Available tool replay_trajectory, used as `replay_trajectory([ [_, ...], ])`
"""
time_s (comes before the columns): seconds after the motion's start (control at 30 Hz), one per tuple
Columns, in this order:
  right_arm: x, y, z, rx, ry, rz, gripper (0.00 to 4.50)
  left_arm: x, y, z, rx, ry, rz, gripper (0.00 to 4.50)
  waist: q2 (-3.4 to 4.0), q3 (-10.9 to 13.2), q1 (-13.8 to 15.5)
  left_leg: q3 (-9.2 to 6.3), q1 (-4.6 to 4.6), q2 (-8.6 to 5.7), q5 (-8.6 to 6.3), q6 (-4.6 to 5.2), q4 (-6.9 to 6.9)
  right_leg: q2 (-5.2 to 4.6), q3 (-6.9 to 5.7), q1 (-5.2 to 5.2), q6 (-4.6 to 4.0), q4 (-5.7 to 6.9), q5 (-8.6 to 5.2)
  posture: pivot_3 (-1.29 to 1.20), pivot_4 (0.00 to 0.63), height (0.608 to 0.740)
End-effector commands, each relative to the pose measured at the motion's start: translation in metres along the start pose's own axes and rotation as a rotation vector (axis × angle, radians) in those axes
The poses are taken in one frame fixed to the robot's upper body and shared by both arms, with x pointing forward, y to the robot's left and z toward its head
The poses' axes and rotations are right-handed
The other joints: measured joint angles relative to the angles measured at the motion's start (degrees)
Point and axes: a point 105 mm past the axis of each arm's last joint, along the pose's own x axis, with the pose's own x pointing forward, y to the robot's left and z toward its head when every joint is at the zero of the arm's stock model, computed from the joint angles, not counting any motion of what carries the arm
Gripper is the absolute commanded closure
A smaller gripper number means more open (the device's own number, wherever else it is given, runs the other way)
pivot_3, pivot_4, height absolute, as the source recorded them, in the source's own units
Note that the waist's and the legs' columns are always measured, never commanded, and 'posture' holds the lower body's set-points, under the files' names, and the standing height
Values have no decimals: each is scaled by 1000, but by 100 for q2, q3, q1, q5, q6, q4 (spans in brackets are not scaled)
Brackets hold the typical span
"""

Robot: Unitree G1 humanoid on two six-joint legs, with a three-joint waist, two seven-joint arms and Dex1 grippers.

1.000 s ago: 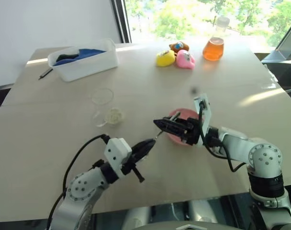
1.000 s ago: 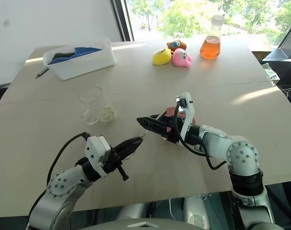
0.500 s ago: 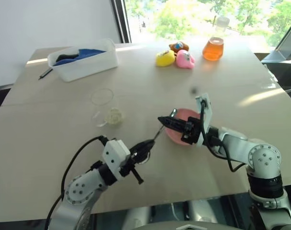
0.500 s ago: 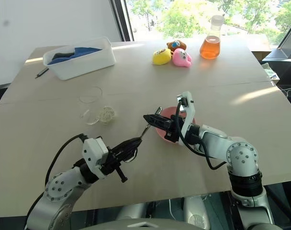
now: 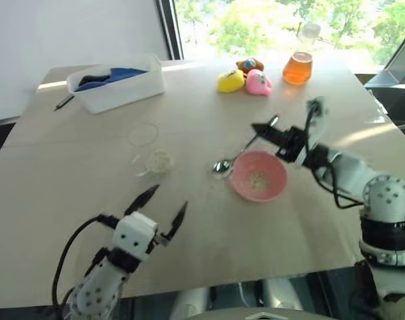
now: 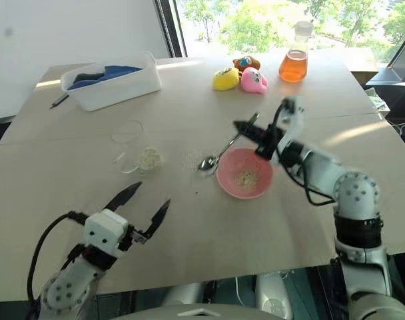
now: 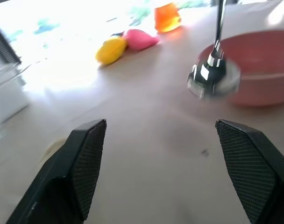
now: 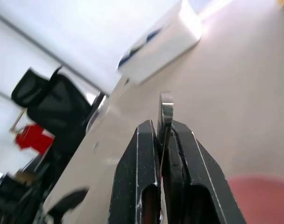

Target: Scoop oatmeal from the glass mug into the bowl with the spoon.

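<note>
The spoon (image 6: pixel 224 148) is pinched by its handle in the closed right tool (image 6: pixel 248 131), its bowl end hanging low just beside the rim of the pink bowl (image 6: pixel 244 179), where a few flakes of oatmeal (image 6: pixel 243 177) are seen. The left tool (image 6: pixel 141 202) is spread wide and empty above the tabletop (image 6: pixel 302 220). The glass mug (image 6: pixel 128 140) stands well apart (loose flakes lie inside it). A slip is judged likely: the handle is thin, and any knock against the bowl's rim could twist it loose.
</note>
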Motion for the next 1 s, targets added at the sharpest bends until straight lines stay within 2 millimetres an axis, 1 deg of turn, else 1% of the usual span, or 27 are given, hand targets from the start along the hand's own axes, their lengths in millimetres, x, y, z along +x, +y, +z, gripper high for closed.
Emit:
replay_trajectory([
  [0.03,6,8,25,-7,-92,34,4500,-2,21,18,90,-74,147,562,0,0,10,-1,0,1,0,0,0,0,-2,1,0,1,0,0,150,740],
  [0.2,13,9,31,-2,-112,39,4500,7,53,15,103,-82,263,562,1,0,4,-4,-1,1,0,0,6,-1,-6,0,0,13,0,0,150,740],
  [0.23,14,9,32,-5,-114,37,4500,9,57,14,98,-75,276,562,1,-1,-3,-4,-2,0,0,0,9,-1,-5,0,0,13,0,0,150,740],
  [0.33,16,5,36,-32,-126,14,4500,13,61,4,5,-50,284,562,2,-1,-18,2,-2,-2,0,1,15,-1,1,0,0,11,0,0,150,740],
  [0.43,17,3,47,-43,-164,0,4500,14,70,-9,-23,7,301,562,2,0,-24,2,-3,0,0,1,15,2,2,-3,0,11,0,0,150,740],
  [0.57,15,0,57,-63,-199,-23,4500,15,90,-18,-15,35,353,562,2,0,-11,0,-2,1,0,0,20,5,0,-3,-1,24,0,0,150,740],
  [0.67,14,-3,59,-69,-206,-35,4500,24,106,-20,11,27,363,562,2,-1,-6,-2,-2,1,0,0,26,5,-2,-3,-1,28,0,0,150,740],
  [0.73,14,-4,58,-72,-207,-40,4500,34,107,-21,3,28,335,562,3,0,-14,-2,-1,0,0,0,29,4,-1,-3,-1,33,0,0,150,740],
  [0.87,13,-4,60,-77,-218,-42,4500,54,99,-29,-25,52,252,562,3,0,-21,0,-2,-3,0,-1,29,2,2,-7,-1,35,0,0,150,740],
  [1.0,13,-2,62,-82,-229,-40,4500,61,102,-37,-38,84,250,562,4,0,-28,3,-4,-4,1,-1,29,0,6,-12,-1,37,0,0,150,740],
])
